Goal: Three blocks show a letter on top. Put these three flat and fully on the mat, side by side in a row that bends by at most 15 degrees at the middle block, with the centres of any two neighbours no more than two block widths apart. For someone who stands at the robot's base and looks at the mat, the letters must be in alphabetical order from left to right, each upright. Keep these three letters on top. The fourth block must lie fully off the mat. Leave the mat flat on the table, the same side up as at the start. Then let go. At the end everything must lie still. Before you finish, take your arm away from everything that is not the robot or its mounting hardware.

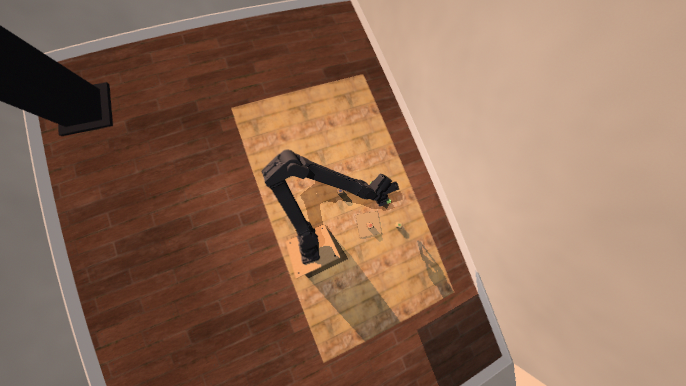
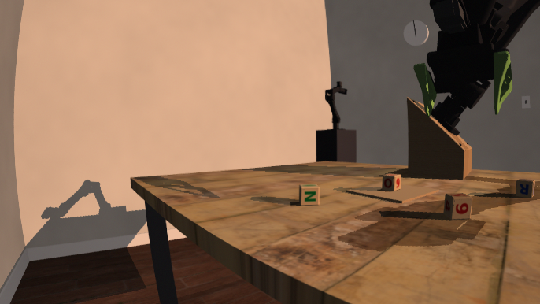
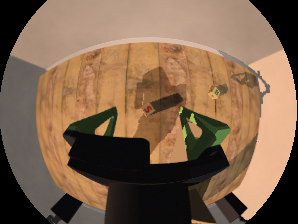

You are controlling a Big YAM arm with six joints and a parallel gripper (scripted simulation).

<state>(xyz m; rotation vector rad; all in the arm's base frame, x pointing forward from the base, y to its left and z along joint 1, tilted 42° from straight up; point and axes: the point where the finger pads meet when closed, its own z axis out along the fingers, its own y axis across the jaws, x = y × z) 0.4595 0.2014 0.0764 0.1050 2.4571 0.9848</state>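
My gripper (image 1: 388, 202) (image 2: 463, 113) (image 3: 148, 110) is open and empty, high above a block with red marks (image 2: 458, 206) (image 3: 148, 109); its top shows a red S or 5. The tan mat (image 1: 361, 231) (image 2: 417, 194) lies flat, and part of it shows in the wrist view (image 3: 178, 150). A block (image 1: 370, 225) (image 2: 391, 183) with red side marks sits on it; my gripper hides it in the wrist view. A green-marked block (image 1: 398, 225) (image 2: 309, 195) (image 3: 215, 92) lies off the mat, its top mark like B or 8. A block with a blue R side (image 1: 341, 191) (image 2: 525, 188) also lies off the mat.
The arm's wedge-shaped wooden base (image 1: 296, 260) (image 2: 433, 153) stands beyond the mat in the exterior view. The table's edge (image 2: 220, 236) runs past the green-marked block. The arm's shadow falls around the block under my gripper.
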